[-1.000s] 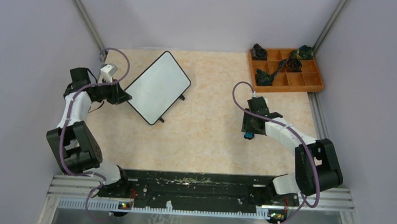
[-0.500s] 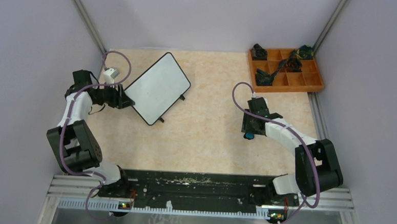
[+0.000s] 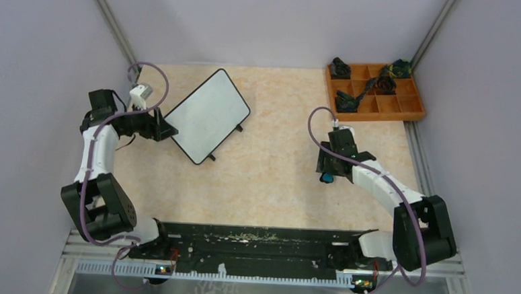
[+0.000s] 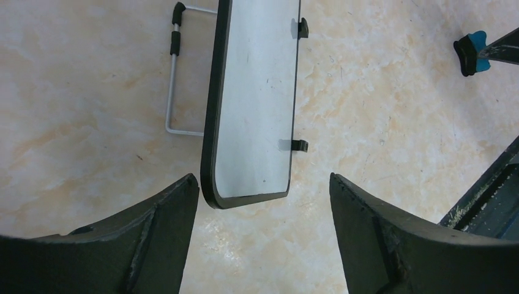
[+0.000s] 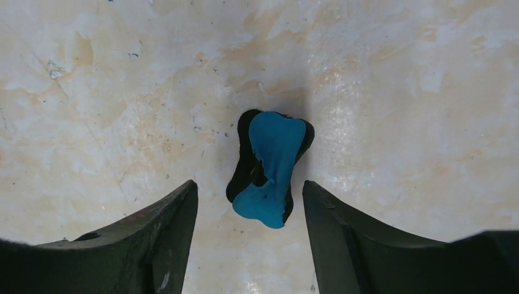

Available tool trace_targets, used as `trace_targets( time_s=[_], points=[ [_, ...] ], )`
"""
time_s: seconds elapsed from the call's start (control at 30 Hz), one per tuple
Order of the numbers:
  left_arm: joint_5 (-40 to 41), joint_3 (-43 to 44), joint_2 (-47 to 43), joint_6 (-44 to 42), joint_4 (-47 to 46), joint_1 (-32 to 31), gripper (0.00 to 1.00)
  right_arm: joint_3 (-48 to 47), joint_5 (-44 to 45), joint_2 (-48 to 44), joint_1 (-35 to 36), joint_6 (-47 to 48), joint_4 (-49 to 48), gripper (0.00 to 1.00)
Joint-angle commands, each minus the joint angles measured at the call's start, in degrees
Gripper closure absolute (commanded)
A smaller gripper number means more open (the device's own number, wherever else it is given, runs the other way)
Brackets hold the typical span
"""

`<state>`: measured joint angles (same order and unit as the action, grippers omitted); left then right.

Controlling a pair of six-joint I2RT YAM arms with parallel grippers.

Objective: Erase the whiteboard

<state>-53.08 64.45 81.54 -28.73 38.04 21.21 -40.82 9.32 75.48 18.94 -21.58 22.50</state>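
The whiteboard (image 3: 207, 114), white with a thin black frame, lies at an angle at the back left, its face showing only faint specks (image 4: 254, 104). My left gripper (image 3: 164, 128) is open at its near left corner. In the left wrist view that corner sits just ahead of the wide-spread gripper (image 4: 264, 179), touching neither finger. A small blue and black eraser (image 3: 325, 178) lies on the table right of centre. My right gripper (image 3: 327, 171) stands over it, open. In the right wrist view the eraser (image 5: 269, 165) lies between the fingertips of the gripper (image 5: 250, 184), with a gap on each side.
An orange compartment tray (image 3: 408, 101) with dark crumpled items stands at the back right. A wire stand (image 4: 172, 92) sticks out beside the board's left edge. A black rail (image 3: 259, 244) runs along the near edge, and grey walls close in both sides.
My left gripper has opened wide at the board's corner. My right gripper has opened further around the eraser. The board and the eraser have stayed where they were.
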Motion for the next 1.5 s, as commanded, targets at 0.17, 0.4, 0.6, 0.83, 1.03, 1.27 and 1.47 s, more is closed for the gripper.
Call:
trace_targets(
  time_s=[0.17, 0.4, 0.6, 0.83, 1.03, 1.27, 1.47],
  points=[
    [7.8, -3.3, -7.8, 5.9, -9.5, 0.1, 0.17, 0.3, 8.1, -8.1, -0.4, -1.5, 0.8, 0.36],
    [24.8, -8.6, -14.6, 15.8, -22.6, 1.9, 0.17, 1.7, 12.0, -12.7, -0.4, -2.8, -0.2, 0.36],
    [29.6, -14.6, -20.6, 24.1, -34.3, 8.1, 0.17, 2.0, 11.0, -12.4, -0.4, -2.6, -1.0, 0.36],
    [30.2, -17.1, -16.3, 24.8, -38.5, 9.3, 0.18, 2.6, 9.2, -10.1, -0.4, -2.6, -2.8, 0.36],
    [32.1, -23.5, -11.2, 26.9, -49.4, 9.4, 0.21, 2.6, 9.1, -10.4, -0.4, -2.3, -3.0, 0.36],
    [36.6, -32.0, -10.3, 31.3, -60.4, 8.0, 0.23, 2.7, 8.8, -10.6, -0.4, -2.2, -3.7, 0.36],
    [45.7, -39.8, -13.1, 30.0, -70.1, -0.5, 0.23, 2.4, 7.2, -9.2, -0.4, -2.4, -4.7, 0.36]
  ],
)
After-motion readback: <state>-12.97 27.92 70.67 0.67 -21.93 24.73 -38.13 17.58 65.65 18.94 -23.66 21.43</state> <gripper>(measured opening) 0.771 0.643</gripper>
